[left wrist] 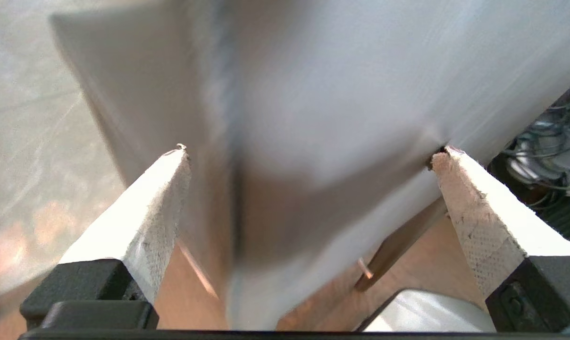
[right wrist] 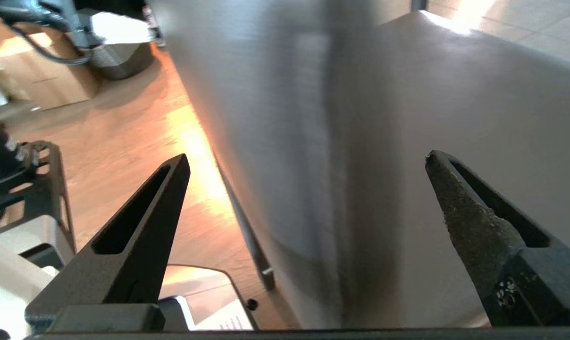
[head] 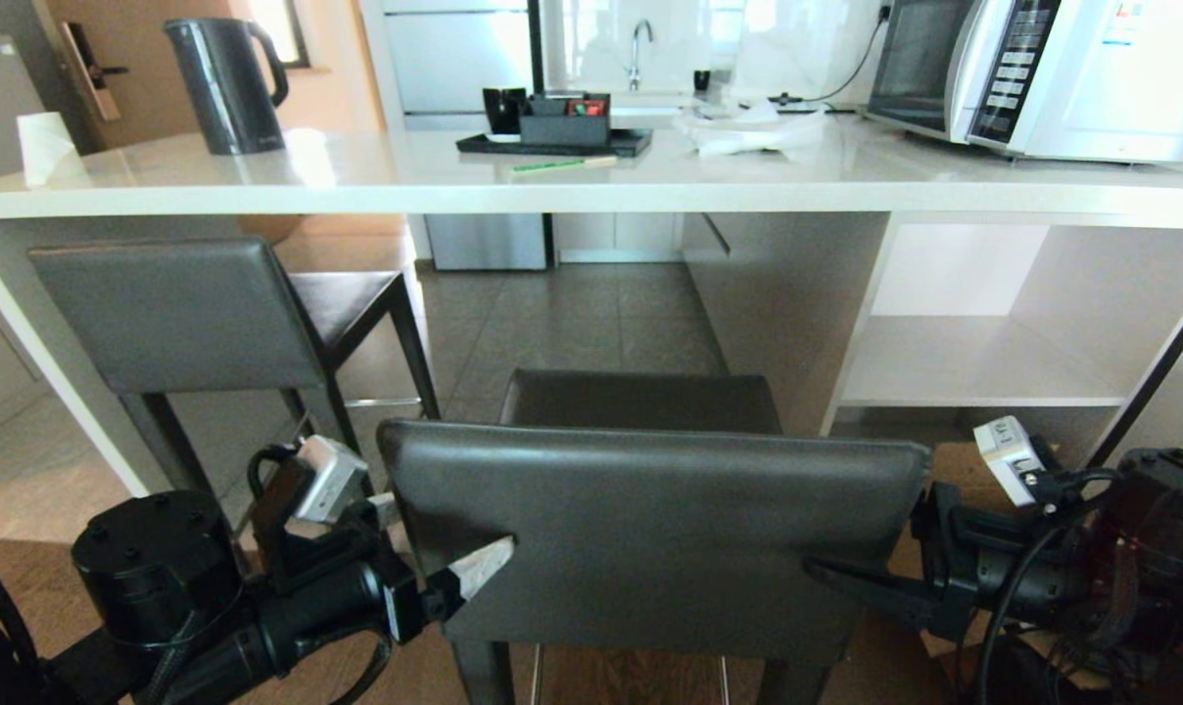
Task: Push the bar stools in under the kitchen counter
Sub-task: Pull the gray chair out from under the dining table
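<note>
Head view: the near bar stool, short of the desk, is straddled at its backrest edges by the left hand and right hand, fingers apart; an even, level push is advised.

Head view down toward near stool and counter; both wrist views close against its backrest.

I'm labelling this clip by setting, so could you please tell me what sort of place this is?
Most likely a home or apartment kitchen: a kettle and microwave on a white counter, with a sink tap behind.
</note>
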You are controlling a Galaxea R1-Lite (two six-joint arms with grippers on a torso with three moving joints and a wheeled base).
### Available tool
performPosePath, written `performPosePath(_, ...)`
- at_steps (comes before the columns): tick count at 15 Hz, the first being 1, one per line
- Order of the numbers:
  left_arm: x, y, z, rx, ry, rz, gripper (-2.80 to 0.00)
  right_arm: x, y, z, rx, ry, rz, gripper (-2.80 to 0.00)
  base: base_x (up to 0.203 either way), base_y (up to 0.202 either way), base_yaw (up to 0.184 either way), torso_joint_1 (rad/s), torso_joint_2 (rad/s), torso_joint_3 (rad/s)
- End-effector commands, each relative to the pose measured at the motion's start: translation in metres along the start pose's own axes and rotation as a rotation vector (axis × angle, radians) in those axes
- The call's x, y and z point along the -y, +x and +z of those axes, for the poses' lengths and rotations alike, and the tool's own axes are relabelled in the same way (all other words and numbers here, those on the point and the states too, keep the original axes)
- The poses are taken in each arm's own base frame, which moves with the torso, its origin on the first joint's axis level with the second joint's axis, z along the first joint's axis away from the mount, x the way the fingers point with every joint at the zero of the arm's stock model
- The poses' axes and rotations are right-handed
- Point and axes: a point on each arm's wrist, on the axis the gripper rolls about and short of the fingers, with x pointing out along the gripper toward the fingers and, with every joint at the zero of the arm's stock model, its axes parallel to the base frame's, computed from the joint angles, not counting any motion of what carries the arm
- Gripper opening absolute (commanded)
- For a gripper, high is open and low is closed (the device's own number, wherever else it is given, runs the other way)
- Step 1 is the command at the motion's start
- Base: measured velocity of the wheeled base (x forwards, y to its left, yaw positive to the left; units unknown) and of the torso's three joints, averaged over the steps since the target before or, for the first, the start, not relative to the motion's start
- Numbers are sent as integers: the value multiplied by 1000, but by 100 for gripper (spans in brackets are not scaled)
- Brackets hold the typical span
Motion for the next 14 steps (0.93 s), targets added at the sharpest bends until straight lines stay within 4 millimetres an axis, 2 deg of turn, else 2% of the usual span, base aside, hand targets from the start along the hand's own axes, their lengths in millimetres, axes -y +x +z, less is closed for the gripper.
performPosePath(1, -2, -10, 0, 1, -2, 19, 0, 5, -10, 3, 12, -9, -35, 0, 0, 0, 0, 0, 0, 0)
performPosePath(5, -10, -32, 11, 55, 5, 97, 0, -5, -35, 2, 6, 18, -101, 0, 0, 0, 0, 0, 0, 0)
performPosePath(8, -3, -59, 20, 120, 7, 119, 0, -27, -55, 7, 20, 15, -111, 0, 0, 0, 0, 0, 0, 0)
performPosePath(14, 22, -112, 59, 417, 47, 118, 0, -71, -81, 50, 191, -19, -101, 0, 0, 0, 0, 0, 0, 0)
